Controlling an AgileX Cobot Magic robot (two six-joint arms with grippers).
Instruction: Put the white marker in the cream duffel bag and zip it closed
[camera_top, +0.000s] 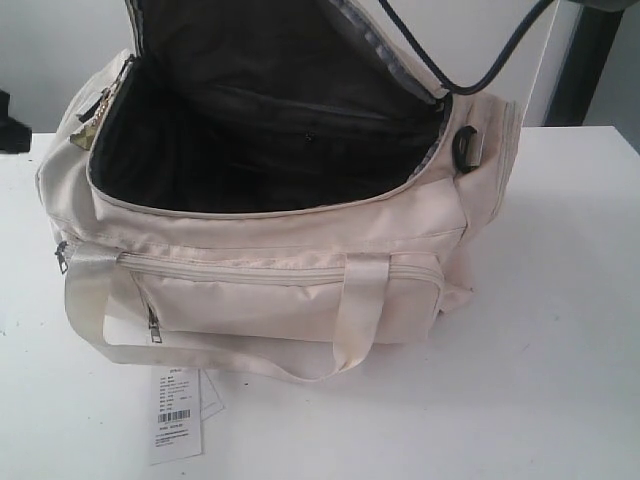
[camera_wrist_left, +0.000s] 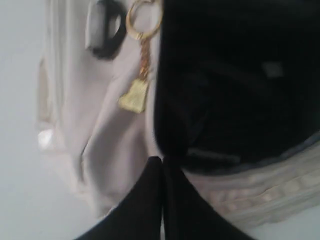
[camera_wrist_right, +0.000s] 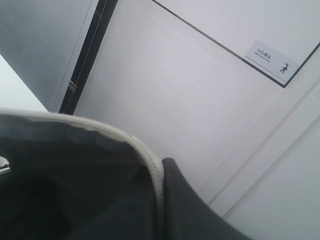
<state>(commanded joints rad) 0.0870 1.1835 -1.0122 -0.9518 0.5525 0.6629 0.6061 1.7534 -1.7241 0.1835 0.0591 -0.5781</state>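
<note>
The cream duffel bag (camera_top: 280, 290) lies on the white table with its main opening wide, showing black lining (camera_top: 250, 140). Its top flap (camera_top: 300, 30) is held up out of the exterior view. My right gripper (camera_wrist_right: 161, 164) is shut on that flap's cream zipper edge (camera_wrist_right: 150, 155). My left gripper (camera_wrist_left: 162, 160) is shut with nothing seen between its fingers, over the bag's end by the gold charm (camera_wrist_left: 134, 96). Of my grippers, only part of the left one shows in the exterior view. The white marker is not visible in any view.
A white barcode tag (camera_top: 177, 415) lies on the table (camera_top: 560, 350) in front of the bag. A black cable (camera_top: 440, 75) hangs over the bag's right end near a black ring (camera_top: 468, 147). Webbing handles (camera_top: 355, 300) droop down the front.
</note>
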